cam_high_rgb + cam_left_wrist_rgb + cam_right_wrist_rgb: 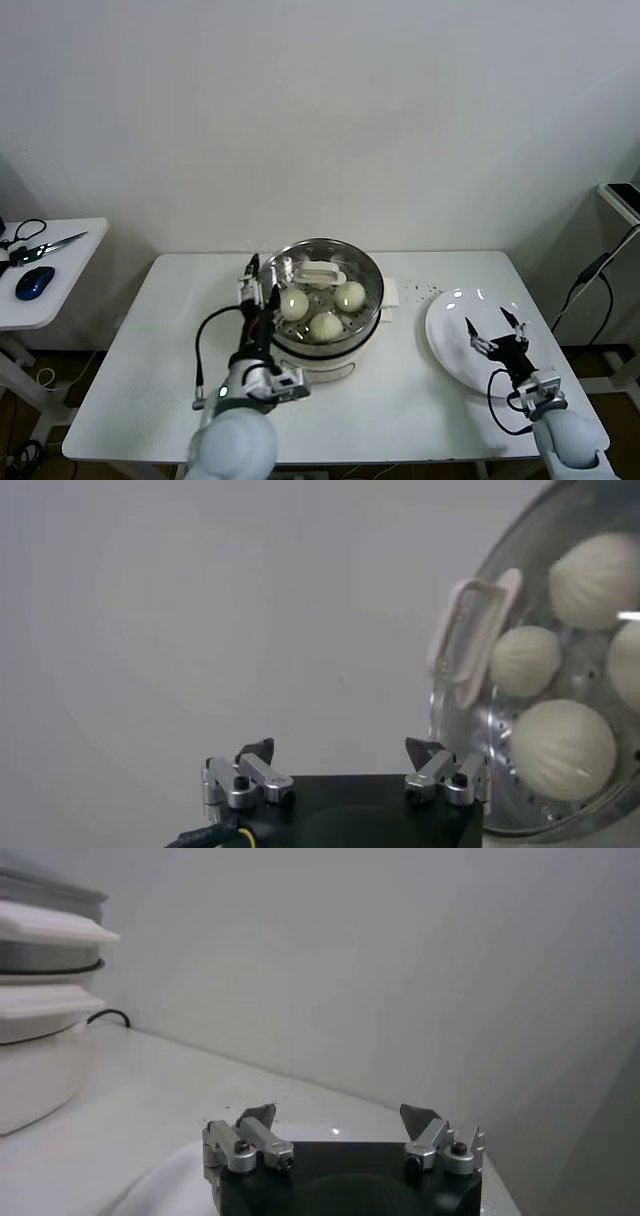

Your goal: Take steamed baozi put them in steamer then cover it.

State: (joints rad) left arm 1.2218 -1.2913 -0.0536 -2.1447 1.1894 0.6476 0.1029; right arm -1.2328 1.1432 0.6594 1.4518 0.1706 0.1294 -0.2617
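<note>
cover (322,274) flat on steamer (368,318), handle lying left-right

The fourth baozi (318,283), under the cover's handle (321,272), seems mostly hidden.

A plain off-white wall (320,110) fills the space behind a white rectangular table (150,370) with rounded corners. Left of the table stands a smaller white side table (70,262), carrying scissors (45,246) and a dark blue computer mouse (35,282). Right of the table, black cables (595,275) hang beside a white stand (620,205). Light is even and soft.
</note>
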